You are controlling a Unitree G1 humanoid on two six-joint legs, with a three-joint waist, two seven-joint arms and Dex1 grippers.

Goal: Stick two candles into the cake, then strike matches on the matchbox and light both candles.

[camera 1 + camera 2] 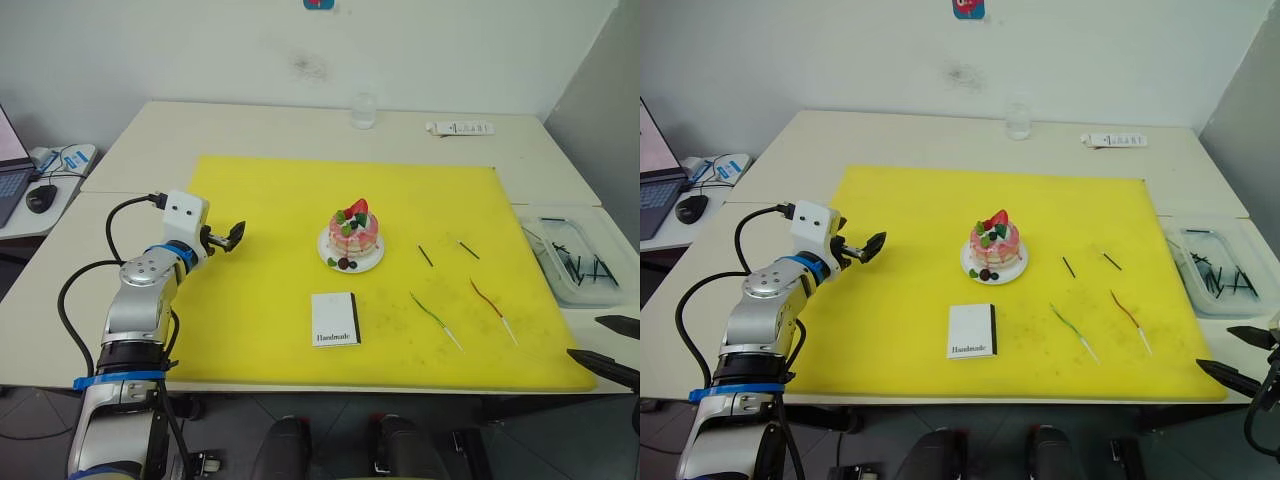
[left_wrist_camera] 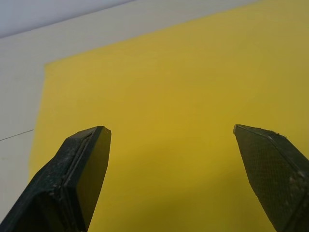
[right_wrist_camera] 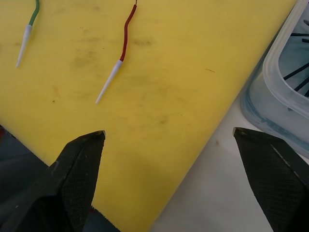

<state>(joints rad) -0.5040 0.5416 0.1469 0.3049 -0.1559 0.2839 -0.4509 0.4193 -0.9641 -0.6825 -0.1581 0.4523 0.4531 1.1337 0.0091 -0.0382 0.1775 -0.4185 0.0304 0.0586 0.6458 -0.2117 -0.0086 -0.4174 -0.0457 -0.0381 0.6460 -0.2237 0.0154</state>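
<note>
Beside yellow mat (image 1: 260, 300), clear tub (image 1: 575, 260).

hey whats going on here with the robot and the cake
Nothing is in hand yet. The cake sits mid-mat on the yellow mat with no candles in it. The green candle, red candle and two matches lie to its right, the matchbox in front of it. The left gripper hovers open over bare mat; the right gripper is open near the red candle.
</note>
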